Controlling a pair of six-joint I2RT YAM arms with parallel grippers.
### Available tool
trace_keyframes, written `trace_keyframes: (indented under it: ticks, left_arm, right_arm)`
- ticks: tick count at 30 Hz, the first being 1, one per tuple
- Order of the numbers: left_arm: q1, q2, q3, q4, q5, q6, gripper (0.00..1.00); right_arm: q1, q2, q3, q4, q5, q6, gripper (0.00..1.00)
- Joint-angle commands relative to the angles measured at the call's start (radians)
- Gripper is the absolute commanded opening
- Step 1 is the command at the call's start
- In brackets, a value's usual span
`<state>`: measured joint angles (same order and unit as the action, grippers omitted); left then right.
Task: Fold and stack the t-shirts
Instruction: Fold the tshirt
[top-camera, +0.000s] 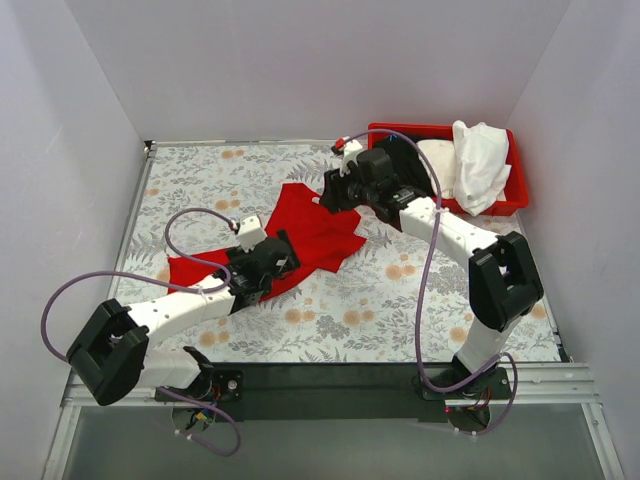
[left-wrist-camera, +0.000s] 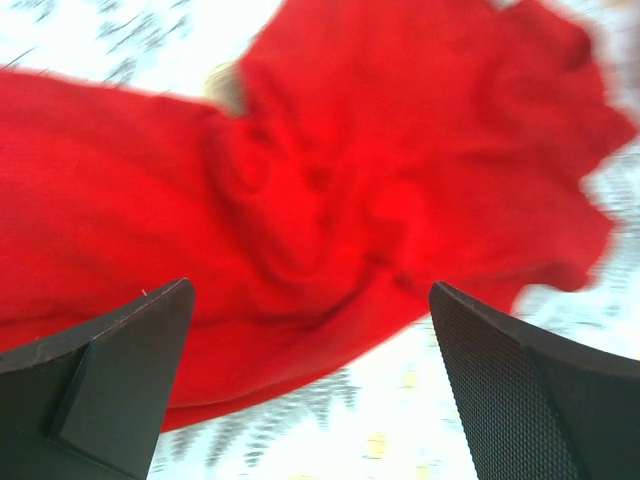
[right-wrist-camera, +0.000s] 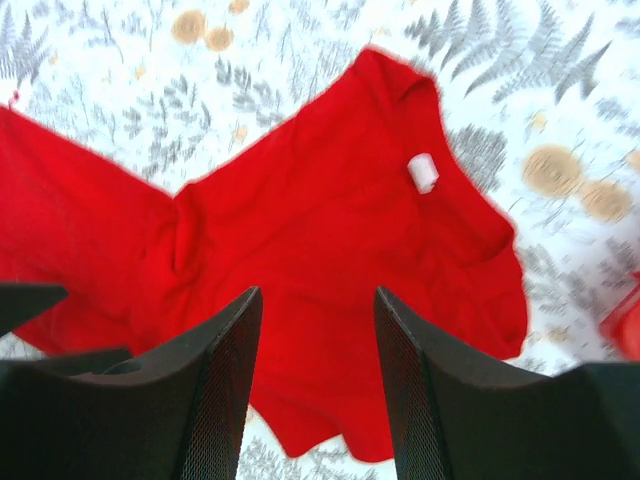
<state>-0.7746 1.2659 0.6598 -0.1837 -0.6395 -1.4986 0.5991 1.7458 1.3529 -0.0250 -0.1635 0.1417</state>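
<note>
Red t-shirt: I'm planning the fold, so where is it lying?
In the top view, the red t-shirt lies crumpled centrally on the table, left of the red bin.

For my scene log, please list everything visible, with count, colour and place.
table: one, floral cover
bin: one, red, far right corner
red t-shirt: one, bright red, crumpled on the table's middle
neck label: one, white, at its collar
white t-shirt: one, white, draped over the bin's right side
cream t-shirt: one, cream, inside the bin
cables: several, purple, looping above the table
left hand: one, black, open, above the red t-shirt
right hand: one, black, open, above its far edge
</note>
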Motion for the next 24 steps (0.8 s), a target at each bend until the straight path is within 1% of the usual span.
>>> trace_keyframes:
  ticks: [1, 6, 8, 18, 24]
  left_arm:
    - [0.026, -0.04, -0.051, -0.048, -0.012, -0.035, 0.98]
    - [0.077, -0.03, -0.083, -0.043, 0.02, -0.04, 0.98]
    - [0.077, -0.028, -0.088, -0.043, 0.029, -0.043, 0.98]
    - [0.081, -0.014, -0.14, -0.022, 0.057, -0.08, 0.98]
    - [0.081, -0.055, -0.184, -0.004, 0.084, -0.115, 0.98]
  right_arm:
    - [0.03, 0.004, -0.095, 0.016, 0.015, 0.021, 0.44]
    - [0.06, 0.061, -0.118, 0.016, 0.019, 0.042, 0.44]
    - [0.068, 0.08, -0.11, 0.042, 0.016, 0.045, 0.44]
    - [0.087, 0.239, -0.069, 0.039, 0.047, 0.079, 0.44]
    - [0.087, 0.325, -0.002, 0.027, 0.068, 0.084, 0.44]
